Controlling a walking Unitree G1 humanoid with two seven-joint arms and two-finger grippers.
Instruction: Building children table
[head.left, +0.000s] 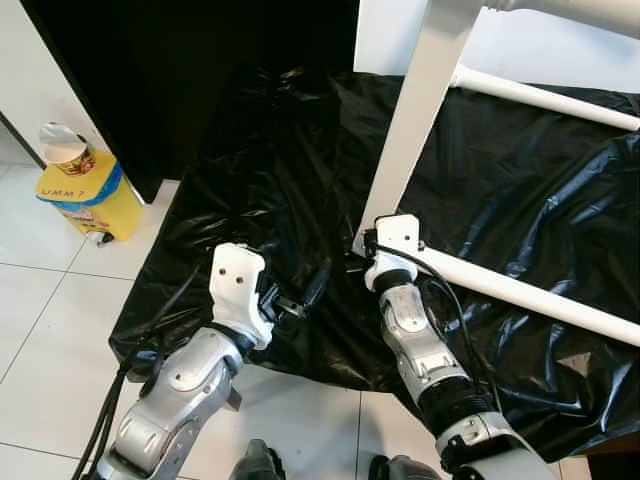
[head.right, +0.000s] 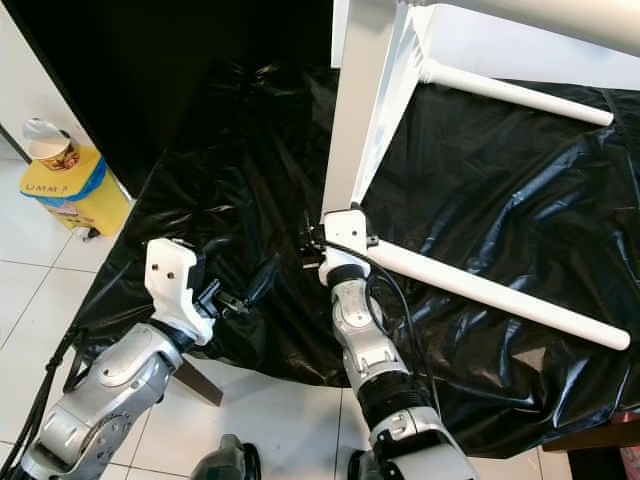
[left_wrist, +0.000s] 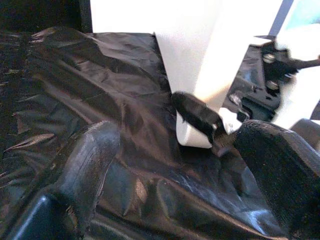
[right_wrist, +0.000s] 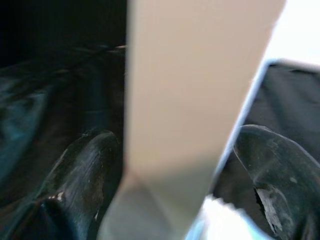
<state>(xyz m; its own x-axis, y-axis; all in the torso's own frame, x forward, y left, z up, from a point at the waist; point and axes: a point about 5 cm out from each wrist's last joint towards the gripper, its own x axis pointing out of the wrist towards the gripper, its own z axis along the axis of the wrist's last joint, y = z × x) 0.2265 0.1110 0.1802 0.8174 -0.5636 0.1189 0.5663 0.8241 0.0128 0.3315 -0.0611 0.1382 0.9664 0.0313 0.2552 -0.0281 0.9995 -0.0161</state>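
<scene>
A white table frame stands on a black plastic sheet (head.left: 520, 180). Its upright leg (head.left: 420, 120) rises from the sheet, and a round leg (head.left: 530, 292) runs off to the right along the sheet. My right gripper (head.right: 312, 245) is at the foot of the upright leg. In the right wrist view the leg (right_wrist: 185, 100) sits between both fingers (right_wrist: 90, 165), so the gripper is shut on it. My left gripper (head.left: 300, 292) hovers open above the sheet, left of the leg's foot (left_wrist: 200, 65), holding nothing.
A yellow box with a paper cup on it (head.left: 85, 190) stands on the white tiles at the left. A dark cabinet (head.left: 180, 60) rises behind the sheet. Another white round rail (head.left: 540, 95) crosses at the upper right.
</scene>
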